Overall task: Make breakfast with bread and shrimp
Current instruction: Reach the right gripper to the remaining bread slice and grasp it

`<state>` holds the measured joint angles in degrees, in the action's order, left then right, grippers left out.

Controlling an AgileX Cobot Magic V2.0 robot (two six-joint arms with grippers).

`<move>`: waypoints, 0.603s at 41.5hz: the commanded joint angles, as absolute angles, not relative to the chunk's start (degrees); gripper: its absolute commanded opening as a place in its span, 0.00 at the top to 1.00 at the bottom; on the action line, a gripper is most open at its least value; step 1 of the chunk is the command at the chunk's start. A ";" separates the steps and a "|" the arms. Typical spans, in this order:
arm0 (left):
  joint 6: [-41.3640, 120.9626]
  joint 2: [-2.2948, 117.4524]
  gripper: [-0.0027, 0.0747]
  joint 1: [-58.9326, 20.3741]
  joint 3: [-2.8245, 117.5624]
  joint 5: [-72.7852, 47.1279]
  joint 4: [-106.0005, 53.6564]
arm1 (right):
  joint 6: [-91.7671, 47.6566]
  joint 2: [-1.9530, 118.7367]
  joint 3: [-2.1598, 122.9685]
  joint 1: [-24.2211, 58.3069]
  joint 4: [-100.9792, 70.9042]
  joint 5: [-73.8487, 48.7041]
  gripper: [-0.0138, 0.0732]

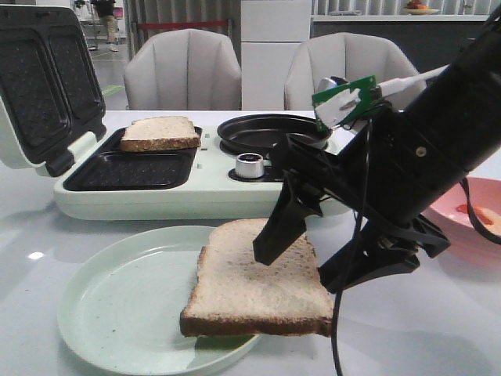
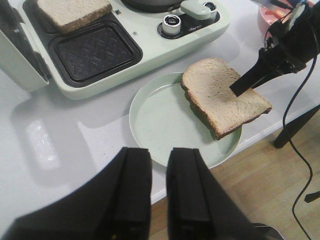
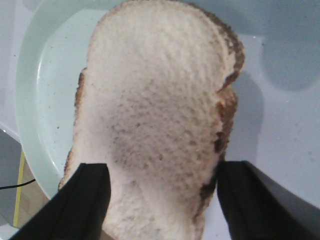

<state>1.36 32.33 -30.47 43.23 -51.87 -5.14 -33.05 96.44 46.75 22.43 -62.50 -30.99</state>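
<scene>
One bread slice (image 1: 258, 282) (image 2: 225, 95) (image 3: 155, 100) lies partly on a pale green plate (image 1: 117, 305) (image 2: 160, 120), overhanging its right rim. My right gripper (image 1: 297, 269) (image 3: 162, 170) is open, one finger over this slice, the other at its right edge. A second bread slice (image 1: 159, 131) (image 2: 72, 11) rests in the far tray of the open sandwich maker (image 1: 196, 196). Small orange-red shrimp (image 1: 479, 215) lie in a pink bowl (image 1: 462, 196) at the right. My left gripper (image 2: 159, 155) hangs over the table's front edge, its fingers a narrow gap apart and empty.
The sandwich maker's lid (image 1: 43, 78) stands open at the left. A black pan (image 1: 270, 131) and a silver knob (image 1: 250, 165) sit on its right half. A black cable (image 2: 295, 145) hangs off the table edge. Two chairs stand behind the table.
</scene>
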 commanded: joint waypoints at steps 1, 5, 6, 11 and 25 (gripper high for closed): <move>0.79 32.75 0.73 -30.38 44.85 -47.84 -5.44 | -34.49 95.75 48.78 22.41 -64.55 -30.91 0.20; 0.79 32.75 0.73 -30.38 44.85 -47.84 -5.44 | -34.90 96.42 48.90 22.41 -64.55 -30.52 0.20; 0.79 32.75 0.73 -30.38 44.85 -47.84 -5.44 | -34.90 96.65 48.91 22.41 -64.55 -30.53 0.20; 0.79 32.75 0.73 -30.38 44.85 -47.84 -5.44 | -34.96 97.54 49.02 22.41 -64.55 -30.45 0.20; 0.79 32.75 0.73 -30.38 44.85 -47.84 -5.23 | -35.10 97.40 49.02 22.41 -64.55 -31.65 0.65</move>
